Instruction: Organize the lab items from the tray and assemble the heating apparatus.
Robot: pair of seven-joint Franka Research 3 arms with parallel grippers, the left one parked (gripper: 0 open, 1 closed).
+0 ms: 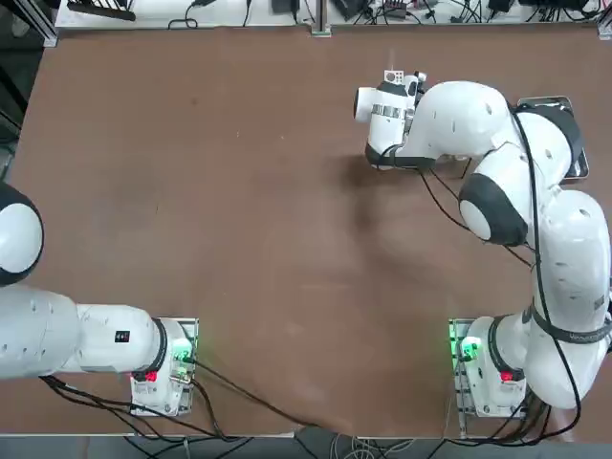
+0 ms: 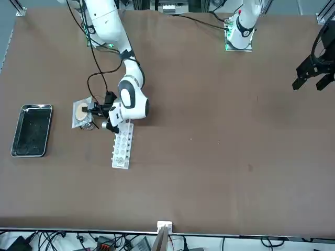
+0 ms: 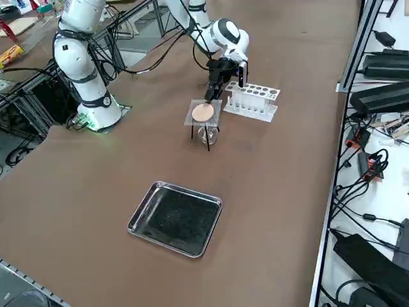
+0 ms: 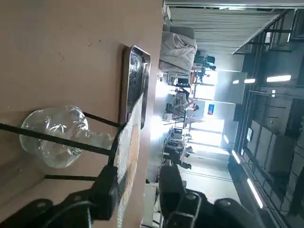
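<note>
Starting nearest in the wrist view: right gripper point(image 4: 137, 190) reaching level at the edge of the grey mesh square point(image 4: 127, 156), fingers point(image 4: 107, 187) standing apart on either side of it, one below and one above, not pressing on it as far as can be seen. Mesh lying flat atop the black wire ring tripod point(image 4: 61, 142), its thin legs running down to the brown table point(image 4: 71, 42). Clear burner point(image 4: 54, 135) sitting under the ring, between the legs, on the tabletop. Farther along the table, shiny metal tray point(image 4: 135, 80) lying flat, well apart from the stack, holding nothing visible.

Seen from the right side: tray point(image 3: 176, 219) closest to that camera, then the stacked tripod point(image 3: 206, 134) with mesh point(image 3: 203, 112) and burner point(image 3: 208, 133), then the gripper point(image 3: 213, 90) coming in from behind, with the white rack point(image 3: 251, 101) just beside.
</note>
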